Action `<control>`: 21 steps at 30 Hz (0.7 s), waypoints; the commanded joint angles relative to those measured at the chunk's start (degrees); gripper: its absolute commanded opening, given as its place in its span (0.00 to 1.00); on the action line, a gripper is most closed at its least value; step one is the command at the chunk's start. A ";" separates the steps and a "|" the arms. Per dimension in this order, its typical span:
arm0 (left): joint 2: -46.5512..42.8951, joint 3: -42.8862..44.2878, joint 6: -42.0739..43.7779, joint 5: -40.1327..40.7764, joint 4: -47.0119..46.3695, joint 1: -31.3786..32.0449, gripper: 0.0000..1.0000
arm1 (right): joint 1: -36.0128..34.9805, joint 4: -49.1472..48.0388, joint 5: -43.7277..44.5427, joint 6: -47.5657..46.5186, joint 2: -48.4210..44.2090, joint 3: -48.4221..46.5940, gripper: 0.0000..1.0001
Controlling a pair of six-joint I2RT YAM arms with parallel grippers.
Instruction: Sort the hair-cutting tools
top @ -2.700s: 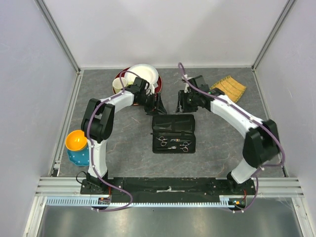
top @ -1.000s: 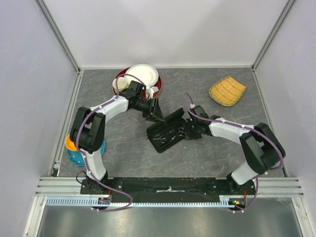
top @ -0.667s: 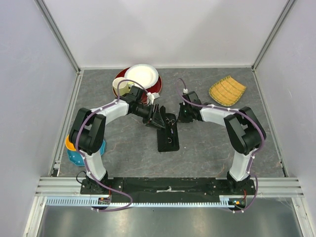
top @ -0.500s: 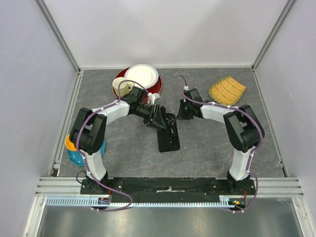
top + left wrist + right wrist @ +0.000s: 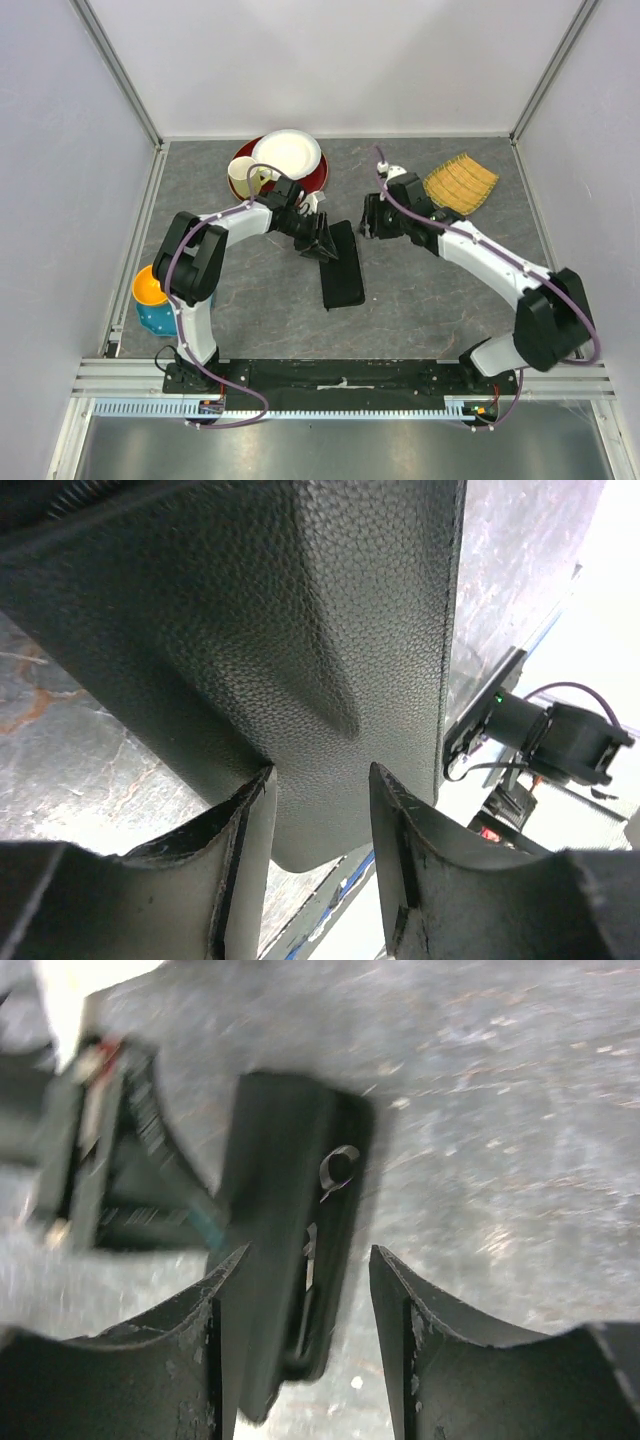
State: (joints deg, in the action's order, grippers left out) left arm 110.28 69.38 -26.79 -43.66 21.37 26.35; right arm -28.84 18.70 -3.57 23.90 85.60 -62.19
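From above, the grey table (image 5: 420, 290) holds a folded black case (image 5: 342, 268). Left wrist view: left gripper (image 5: 320, 780) parted over its flap. Right wrist view, blurred: right gripper (image 5: 300, 1260) parted, empty; seemingly scissors (image 5: 338, 1168) peek from the case

Black case (image 5: 342, 266) folded shut on grey table (image 5: 420, 300), left claw (image 5: 322, 246) at its top edge, right claw (image 5: 368, 218) apart

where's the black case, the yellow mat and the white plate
black case (image 5: 342, 270), top view, middle of its closed cover
yellow mat (image 5: 462, 182), top view, its centre
white plate (image 5: 288, 153), top view, its inner face
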 commanded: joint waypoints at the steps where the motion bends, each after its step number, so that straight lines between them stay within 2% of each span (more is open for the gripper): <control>1: 2.13 4.96 -3.18 11.39 4.64 0.90 0.49 | -8.05 4.59 -0.91 -3.52 -5.61 5.23 0.57; 8: 3.54 6.29 -5.29 20.97 10.10 2.22 0.49 | -15.28 -2.52 -2.40 1.93 -8.61 15.42 0.51; 14: 1.61 5.06 -5.29 24.32 11.15 2.30 0.51 | -15.81 -7.18 1.81 6.07 -2.12 18.42 0.34; 21: -1.29 1.99 -4.59 25.73 10.89 2.48 0.60 | -15.81 -7.45 6.64 8.97 4.31 17.81 0.28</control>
State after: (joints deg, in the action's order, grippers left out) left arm 110.39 74.17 -32.32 -25.41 29.26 29.28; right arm -44.49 14.92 -2.26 30.20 85.97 -44.53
